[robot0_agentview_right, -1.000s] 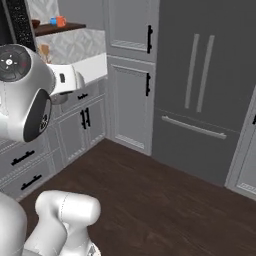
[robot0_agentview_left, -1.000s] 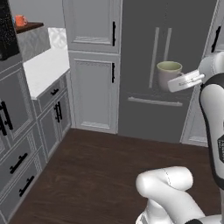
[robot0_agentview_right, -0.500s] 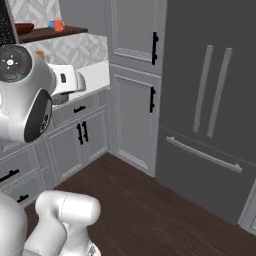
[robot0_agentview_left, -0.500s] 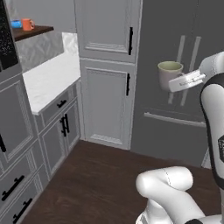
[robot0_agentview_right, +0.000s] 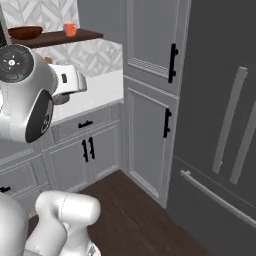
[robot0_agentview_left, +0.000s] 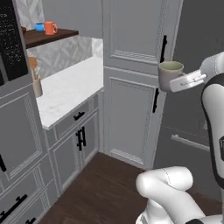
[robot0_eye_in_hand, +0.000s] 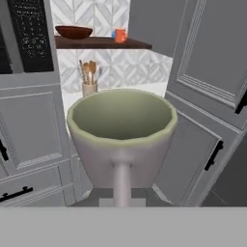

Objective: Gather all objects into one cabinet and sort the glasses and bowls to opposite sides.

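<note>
A grey mug with an olive-green rim hangs in the air in front of the tall cabinet, with my gripper shut on its handle. The hand view looks straight into this mug, handle toward the camera. Beyond it, the dark brown shelf board carries a wide brown bowl on its left and an orange mug on its right. In the left base view a small blue cup stands just left of the orange mug. The bowl sits well apart from the orange mug.
Under the shelf runs a white counter with a beige utensil holder of wooden spoons. A tall grey panelled cabinet with black handles stands right of it, then the dark fridge. A black appliance panel borders the shelf's left end.
The whole scene has shifted as the base moved: the counter and shelf now sit closer and more central, the fridge further right. The grey mug stays in my gripper.
</note>
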